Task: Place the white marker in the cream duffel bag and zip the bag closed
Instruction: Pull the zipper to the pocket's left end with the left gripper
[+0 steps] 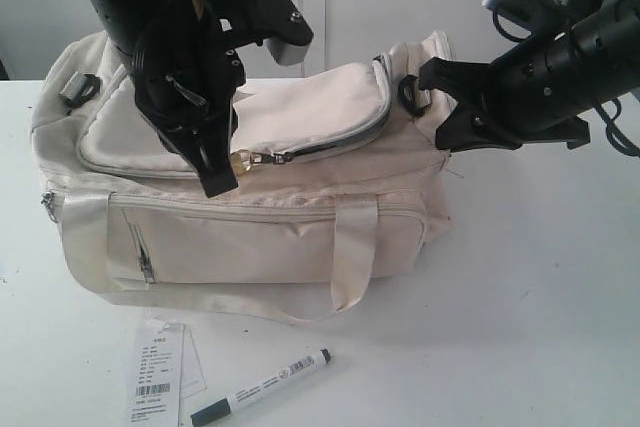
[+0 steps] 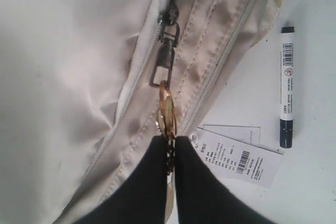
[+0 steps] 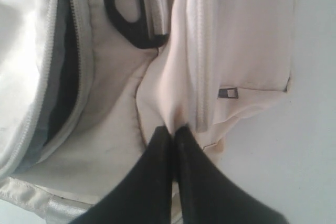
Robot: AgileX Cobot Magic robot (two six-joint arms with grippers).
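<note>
While the white marker [image 1: 262,387] lies on the bench [image 1: 520,327] in front of the cream duffel bag [image 1: 250,237], zip pull [image 2: 167,109] is pinched by left tool [image 2: 172,141], end fabric [image 3: 157,103] by right tool [image 3: 173,129]. Thin pull could be lost under tension. Open slit [image 3: 62,77] is shown in right wrist and exterior views.

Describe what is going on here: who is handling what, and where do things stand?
The left gripper is shut on the gold ring pull of the cream fabric duffel bag, whose top zip stands partly open. The right gripper pinches fabric at the bag's end. The slim white marker with black cap lies on the white table beside a paper barcode tag, not yet packed.
</note>
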